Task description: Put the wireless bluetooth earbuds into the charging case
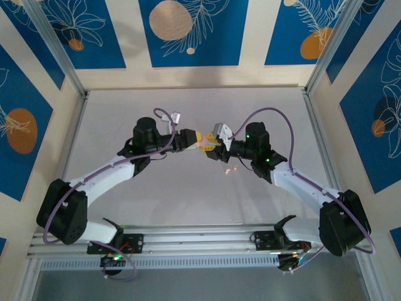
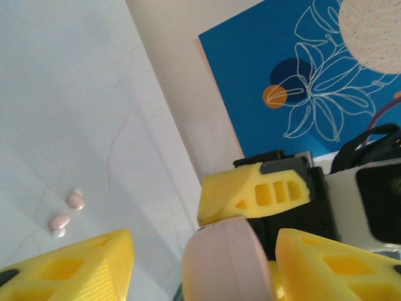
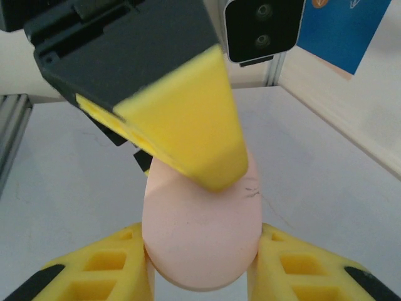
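My right gripper clamped on pink case, held above table. My left gripper fingers apart, loosely straddling case, probably ceding hold. Earbuds on table below case, close together, not yet inserted.
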`<state>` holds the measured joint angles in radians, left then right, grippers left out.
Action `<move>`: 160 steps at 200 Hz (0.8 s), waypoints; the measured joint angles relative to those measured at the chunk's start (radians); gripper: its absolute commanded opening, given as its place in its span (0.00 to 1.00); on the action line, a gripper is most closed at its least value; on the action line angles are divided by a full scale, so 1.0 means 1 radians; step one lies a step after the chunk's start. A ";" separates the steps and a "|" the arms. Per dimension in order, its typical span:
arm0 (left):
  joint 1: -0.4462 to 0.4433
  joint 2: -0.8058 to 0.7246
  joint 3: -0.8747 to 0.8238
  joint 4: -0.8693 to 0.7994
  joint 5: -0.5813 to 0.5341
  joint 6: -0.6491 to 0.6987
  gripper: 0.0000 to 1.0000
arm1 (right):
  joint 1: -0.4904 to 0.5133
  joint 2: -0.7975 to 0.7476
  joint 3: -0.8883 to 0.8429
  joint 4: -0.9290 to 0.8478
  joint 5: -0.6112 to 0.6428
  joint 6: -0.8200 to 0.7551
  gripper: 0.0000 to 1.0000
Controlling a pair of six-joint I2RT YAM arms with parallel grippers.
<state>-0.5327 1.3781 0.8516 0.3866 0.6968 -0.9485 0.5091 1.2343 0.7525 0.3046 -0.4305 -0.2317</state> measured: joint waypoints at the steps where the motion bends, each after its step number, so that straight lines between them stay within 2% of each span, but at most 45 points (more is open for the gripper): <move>1: 0.000 -0.002 0.000 -0.003 -0.001 0.002 0.65 | -0.001 0.000 0.000 0.000 -0.002 0.001 0.33; 23: 0.000 -0.057 -0.001 -0.050 -0.031 0.121 0.67 | -0.028 0.000 0.022 -0.021 -0.067 0.039 0.33; 50: 0.000 -0.172 -0.039 -0.032 -0.043 0.338 0.70 | -0.051 0.012 0.079 -0.067 -0.166 0.083 0.33; 99: 0.000 -0.240 -0.090 0.023 0.024 0.702 0.70 | -0.054 0.023 0.151 -0.135 -0.316 0.126 0.33; 124: 0.000 -0.234 -0.090 0.017 0.075 0.802 0.69 | -0.054 0.023 0.162 -0.150 -0.352 0.132 0.33; 160: 0.000 -0.222 -0.090 0.023 0.111 0.843 0.55 | -0.051 0.022 0.162 -0.181 -0.367 0.131 0.33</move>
<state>-0.5327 1.1564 0.7620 0.4095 0.8074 -0.1059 0.4580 1.2560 0.9146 0.1238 -0.7975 -0.1005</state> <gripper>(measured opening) 0.589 0.338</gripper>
